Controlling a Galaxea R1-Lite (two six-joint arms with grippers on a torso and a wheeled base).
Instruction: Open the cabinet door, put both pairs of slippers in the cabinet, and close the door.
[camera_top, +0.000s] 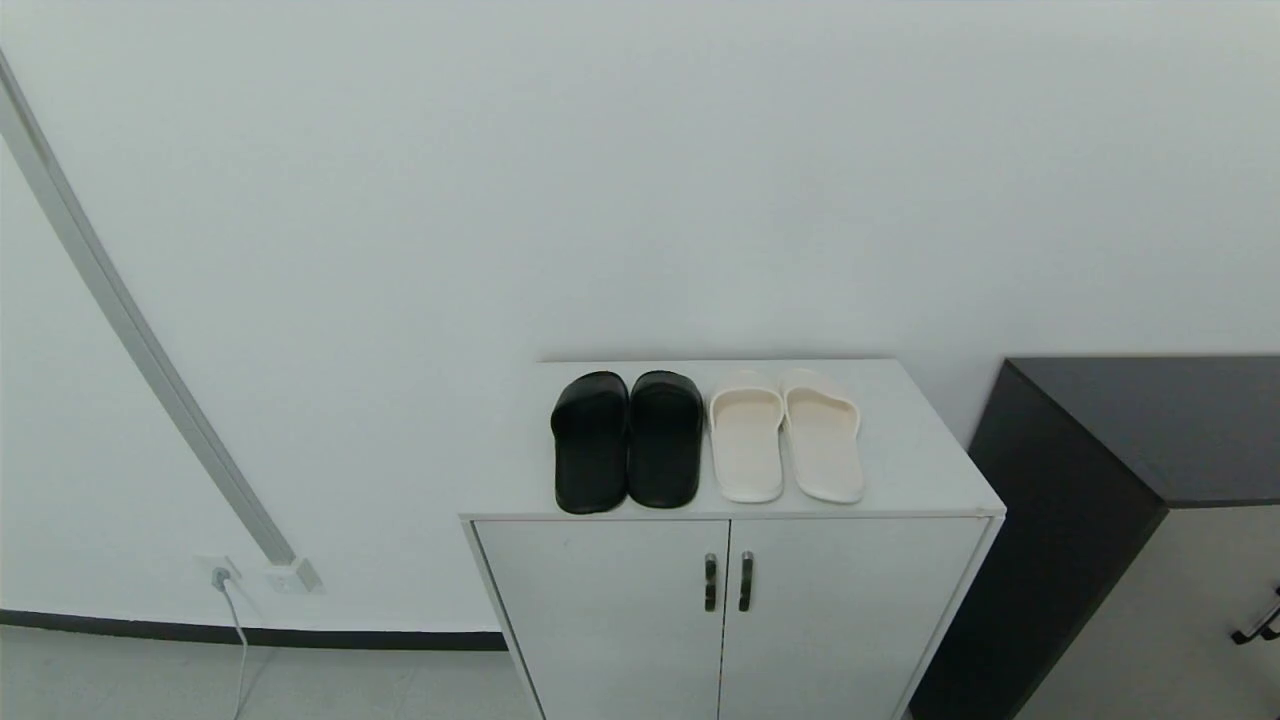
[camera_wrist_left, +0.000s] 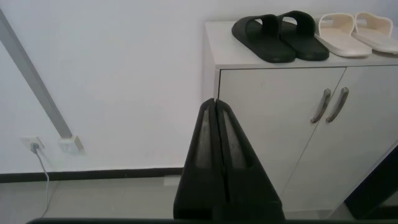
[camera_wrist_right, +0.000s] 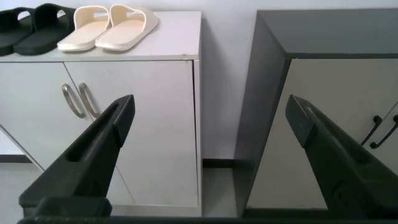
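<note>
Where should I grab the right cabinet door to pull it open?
Take its vertical bar handle, by the inner edge, coming straight from the front with the open right gripper straddling it sideways; the bar stands off the flat panel.

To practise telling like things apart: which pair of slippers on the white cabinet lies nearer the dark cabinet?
The cream pair; the black pair lies beyond it, farther from the dark cabinet.

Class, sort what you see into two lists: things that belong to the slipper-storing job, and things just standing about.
Belongs to the job: black slippers; white slippers; white cabinet, doors shut; its handles; left gripper, shut; right gripper, open.

Just standing about: dark cabinet; socket; cable; wall strip.
</note>
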